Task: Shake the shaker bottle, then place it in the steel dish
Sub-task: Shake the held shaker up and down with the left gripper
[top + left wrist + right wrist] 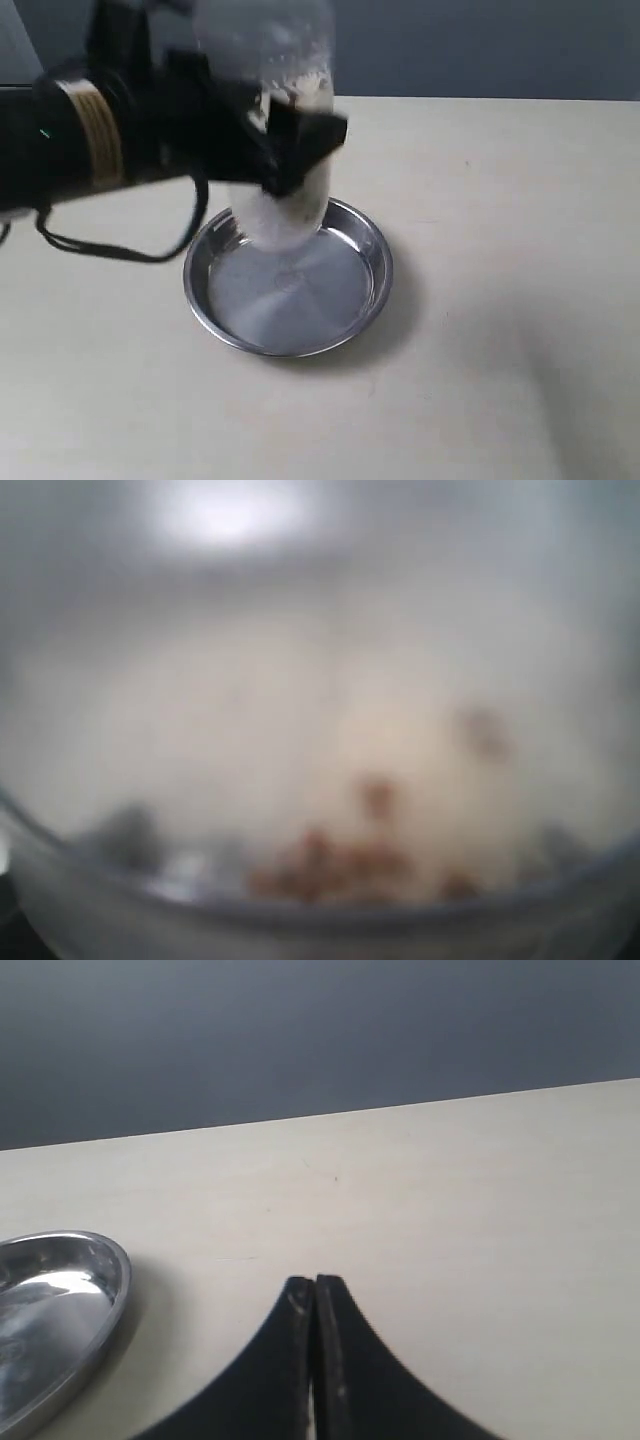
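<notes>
While the left pincer [290, 150] grasps the bottle [285, 215] mid-body above the dish [383, 265], its light, smooth plastic looks slippery; the right pincer [315, 1295] rests clenched.

V. close to lens: clear plastic shaker bottle [300, 700], fills whole frame, badly out of focus. Frosted whitish-grey wall. Inside: small brown bits [330, 865], clustered along curved clear ridge [120, 910]; a few strays apart from cluster. On wall: bright glare patch [228, 510].
</notes>
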Motion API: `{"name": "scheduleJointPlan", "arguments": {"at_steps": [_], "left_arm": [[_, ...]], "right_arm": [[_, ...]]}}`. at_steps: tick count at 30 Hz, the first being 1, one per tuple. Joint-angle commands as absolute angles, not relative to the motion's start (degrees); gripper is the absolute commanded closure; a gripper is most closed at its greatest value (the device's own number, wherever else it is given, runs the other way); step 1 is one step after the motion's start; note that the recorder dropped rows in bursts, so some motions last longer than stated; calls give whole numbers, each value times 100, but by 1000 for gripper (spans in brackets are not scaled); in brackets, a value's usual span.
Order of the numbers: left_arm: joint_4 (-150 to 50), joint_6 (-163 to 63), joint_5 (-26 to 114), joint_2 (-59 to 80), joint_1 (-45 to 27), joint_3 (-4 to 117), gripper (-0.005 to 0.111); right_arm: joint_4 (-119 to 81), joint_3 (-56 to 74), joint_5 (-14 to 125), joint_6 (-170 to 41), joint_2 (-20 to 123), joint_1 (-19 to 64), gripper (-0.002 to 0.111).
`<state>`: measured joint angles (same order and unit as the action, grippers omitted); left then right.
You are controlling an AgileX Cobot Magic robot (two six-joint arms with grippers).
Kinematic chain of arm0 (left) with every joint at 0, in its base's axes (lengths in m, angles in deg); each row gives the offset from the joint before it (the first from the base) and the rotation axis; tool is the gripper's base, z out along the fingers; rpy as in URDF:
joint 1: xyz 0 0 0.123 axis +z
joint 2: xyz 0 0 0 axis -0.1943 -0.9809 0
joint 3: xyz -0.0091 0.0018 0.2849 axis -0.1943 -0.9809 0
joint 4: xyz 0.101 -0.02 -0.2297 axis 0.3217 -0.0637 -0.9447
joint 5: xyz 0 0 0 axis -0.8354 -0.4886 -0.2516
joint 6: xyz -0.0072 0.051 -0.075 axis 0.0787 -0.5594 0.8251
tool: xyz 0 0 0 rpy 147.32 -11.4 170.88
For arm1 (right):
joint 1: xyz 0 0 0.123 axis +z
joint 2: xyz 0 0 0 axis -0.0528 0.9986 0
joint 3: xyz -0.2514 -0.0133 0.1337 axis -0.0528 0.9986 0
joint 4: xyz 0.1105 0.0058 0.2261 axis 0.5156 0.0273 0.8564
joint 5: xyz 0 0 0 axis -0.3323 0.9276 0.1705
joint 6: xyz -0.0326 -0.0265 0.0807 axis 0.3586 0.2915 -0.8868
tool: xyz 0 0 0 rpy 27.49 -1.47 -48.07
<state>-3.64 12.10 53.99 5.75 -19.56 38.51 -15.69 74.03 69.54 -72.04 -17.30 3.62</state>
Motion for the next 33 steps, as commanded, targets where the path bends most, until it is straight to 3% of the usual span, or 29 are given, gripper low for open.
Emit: {"name": "scheduleJointPlan", "arguments": {"at_steps": [1,7,12,16,21,26,30,33], "left_arm": [[-78,1139,6023,1235,-1929,4289,106],[-581,1095,4772,621,-1964,3423,106],[-252,1082,6350,1328,-2051,3775,106],[-546,1093,5350,606,-2097,3290,106],[-370,894,6566,1345,-2084,3937,106],[-713,1053,5421,623,-2203,3106,106],[-903,878,6568,1038,-2203,3347,106],[-877,834,5276,992,-2342,3101,106]], "right_arm": [[-1600,7410,6872,-7184,-1708,381,109],[-1600,7410,6872,-7184,-1708,381,109],[-1612,7410,6871,-7184,-1708,381,109],[-1612,7410,6897,-7184,-1708,381,109],[-1612,7410,6908,-7184,-1708,381,109],[-1612,7410,6895,-7184,-1708,381,109],[-1612,7410,6895,-7184,-1708,381,109],[-1612,7410,6895,-7184,-1708,381,109]]}}
